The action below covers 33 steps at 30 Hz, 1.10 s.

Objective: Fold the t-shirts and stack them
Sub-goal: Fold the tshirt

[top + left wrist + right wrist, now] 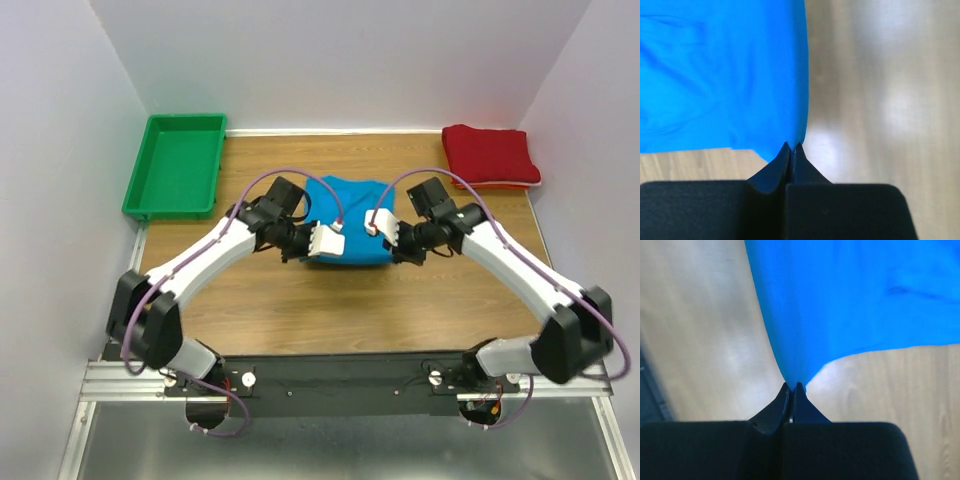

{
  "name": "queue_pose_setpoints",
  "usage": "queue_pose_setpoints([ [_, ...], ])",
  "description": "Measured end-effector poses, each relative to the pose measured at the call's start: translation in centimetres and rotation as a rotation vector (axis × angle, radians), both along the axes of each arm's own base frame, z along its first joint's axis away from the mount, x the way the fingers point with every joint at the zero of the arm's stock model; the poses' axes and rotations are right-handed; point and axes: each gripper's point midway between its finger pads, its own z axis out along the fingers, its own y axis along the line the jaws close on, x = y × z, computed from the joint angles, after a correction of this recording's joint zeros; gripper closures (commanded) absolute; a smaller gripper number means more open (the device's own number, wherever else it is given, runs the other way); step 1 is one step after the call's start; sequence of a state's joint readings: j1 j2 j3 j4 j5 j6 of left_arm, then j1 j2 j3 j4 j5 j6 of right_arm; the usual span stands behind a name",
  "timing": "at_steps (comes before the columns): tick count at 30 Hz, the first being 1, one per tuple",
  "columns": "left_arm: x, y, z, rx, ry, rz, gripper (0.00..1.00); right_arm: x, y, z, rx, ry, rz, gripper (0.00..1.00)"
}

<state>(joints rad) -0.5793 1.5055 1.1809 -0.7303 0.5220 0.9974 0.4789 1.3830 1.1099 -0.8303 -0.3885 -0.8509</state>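
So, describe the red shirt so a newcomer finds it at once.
Start at the wooden table; go to its far right corner. There the dark red t-shirt lies folded. Nothing else is red: the blue t-shirt lies mid-table and the green tray far left.

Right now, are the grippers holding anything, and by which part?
Both hold the blue t-shirt: the left gripper pinches one corner, the right gripper another, jaws shut.
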Motion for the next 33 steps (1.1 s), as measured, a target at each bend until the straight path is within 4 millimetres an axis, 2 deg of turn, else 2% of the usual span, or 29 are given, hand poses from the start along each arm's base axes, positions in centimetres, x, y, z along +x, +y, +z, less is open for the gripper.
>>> queue_pose_setpoints([
  [3, -3.7, 0.1, 2.3, -0.055, 0.015, -0.043, 1.0, -2.7, -0.3, 2.6, 0.055, 0.003, -0.001, 1.0],
  [6, -5.9, -0.1, 5.0, -0.117, 0.01, -0.073, 1.0, -4.3, -0.7, 4.9, 0.089, -0.007, -0.011, 1.0],
  [9, -5.5, -0.5, 7.0, -0.142, -0.003, -0.06, 1.0, -3.9, -0.8, 5.9, 0.084, -0.016, -0.017, 0.99],
  [11, -4.2, -1.2, 7.8, -0.143, -0.014, -0.052, 1.0, -3.3, -0.9, 5.5, 0.061, -0.003, -0.021, 1.0],
  [13, -2.7, -1.8, 7.8, -0.13, -0.017, -0.042, 1.0, -2.2, -1.4, 4.2, 0.026, 0.026, -0.031, 1.0],
  [17, 0.8, -2.3, 5.1, -0.079, 0.017, -0.007, 1.0, 0.4, -2.7, 2.1, -0.011, 0.077, -0.064, 1.0],
  [19, 2.7, -2.3, 3.4, -0.056, 0.043, 0.014, 1.0, 2.5, -3.5, 1.3, -0.01, 0.09, -0.09, 1.0],
  [20, 4.3, -2.3, 2.2, -0.046, 0.054, 0.025, 1.0, 3.8, -3.8, 0.9, -0.008, 0.094, -0.099, 1.0],
  [22, 6.5, -2.5, 1.3, -0.044, 0.054, 0.038, 0.99, 5.7, -4.2, 0.2, -0.003, 0.099, -0.108, 1.0],
  [27, 11.5, -2.1, -0.9, -0.037, 0.038, 0.065, 0.98, 9.4, -3.3, -2.5, 0.01, 0.138, -0.091, 1.0],
  [30, 12.9, -1.6, -3.0, -0.021, 0.055, 0.074, 0.98, 11.0, -2.6, -4.5, 0.017, 0.172, -0.092, 1.0],
  [33, 13.1, -1.3, -5.9, 0.002, 0.095, 0.079, 0.98, 12.4, -2.0, -6.6, 0.023, 0.216, -0.112, 1.0],
])
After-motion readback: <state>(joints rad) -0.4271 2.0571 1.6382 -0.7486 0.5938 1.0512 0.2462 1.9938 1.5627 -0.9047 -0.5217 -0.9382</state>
